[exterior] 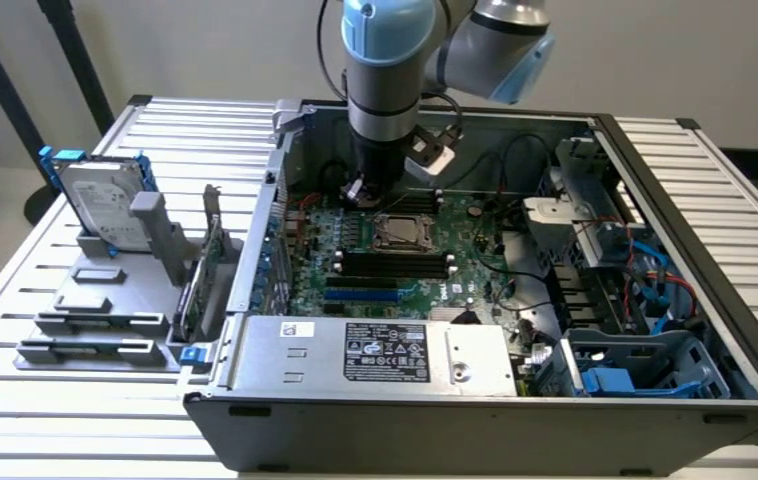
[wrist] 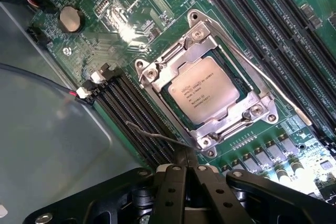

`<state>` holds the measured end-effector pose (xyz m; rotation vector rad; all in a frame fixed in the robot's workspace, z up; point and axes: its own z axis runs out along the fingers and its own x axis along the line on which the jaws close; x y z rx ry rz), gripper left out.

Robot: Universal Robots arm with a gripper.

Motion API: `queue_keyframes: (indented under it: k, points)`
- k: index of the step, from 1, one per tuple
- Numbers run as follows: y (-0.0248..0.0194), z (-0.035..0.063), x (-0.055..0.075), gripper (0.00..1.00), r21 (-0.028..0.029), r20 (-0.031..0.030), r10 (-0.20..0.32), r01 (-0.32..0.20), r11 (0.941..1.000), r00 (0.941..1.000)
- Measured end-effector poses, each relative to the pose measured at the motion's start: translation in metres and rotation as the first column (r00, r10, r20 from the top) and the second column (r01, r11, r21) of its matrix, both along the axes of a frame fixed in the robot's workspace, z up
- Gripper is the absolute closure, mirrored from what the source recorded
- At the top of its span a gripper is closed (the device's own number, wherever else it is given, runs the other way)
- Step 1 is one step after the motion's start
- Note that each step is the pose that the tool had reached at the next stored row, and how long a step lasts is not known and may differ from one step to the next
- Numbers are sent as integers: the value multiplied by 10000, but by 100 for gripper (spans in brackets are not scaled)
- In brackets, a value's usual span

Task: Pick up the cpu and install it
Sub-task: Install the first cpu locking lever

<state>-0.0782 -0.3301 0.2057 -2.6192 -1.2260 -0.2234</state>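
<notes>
The cpu (wrist: 206,90), a small square chip with a silver top and printed text, lies in its socket on the green motherboard (wrist: 131,3), framed by the metal retention bracket (wrist: 197,40). From outside, the cpu (exterior: 406,232) shows in the middle of the open computer case. My gripper (wrist: 184,163) is shut and hovers just beside one corner of the socket. A thin wire lever (wrist: 152,136) of the socket runs up to its fingertips; whether they pinch it I cannot tell. In the exterior view the gripper (exterior: 360,193) hangs inside the case, just to the left of the socket.
Black memory slots (wrist: 134,114) flank the socket. The case walls (exterior: 272,200) enclose the arm, with the power supply (exterior: 366,350) in front and cables and a drive cage (exterior: 619,270) on the exterior view's right. A hard drive in a blue frame (exterior: 99,205) stands on grey holders outside.
</notes>
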Motion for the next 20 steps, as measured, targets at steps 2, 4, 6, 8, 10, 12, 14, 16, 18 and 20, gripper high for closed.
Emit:
queue_keyframes:
  k: [2,4,6,8,10,12,14,16,18,20]
  points:
    - [15,-6,0,89,0,6,0,0,10000,10000]
    - [23,-10,0,89,-9,12,1,-1,10000,10000]
    - [26,-15,0,89,-31,13,2,-2,10000,10000]
    - [28,-18,0,89,-62,12,2,-2,10000,10000]
    - [28,-20,0,89,-93,12,3,-3,10000,10000]
    - [27,-23,0,89,-119,10,8,-8,9999,10000]
    - [27,-27,0,89,-129,11,16,-15,9999,10000]
    - [27,-30,0,89,-132,12,25,-24,9999,10000]
    - [28,-30,1,89,-136,11,31,-30,9999,10000]
    - [27,-31,5,89,-136,11,35,-35,9999,10000]
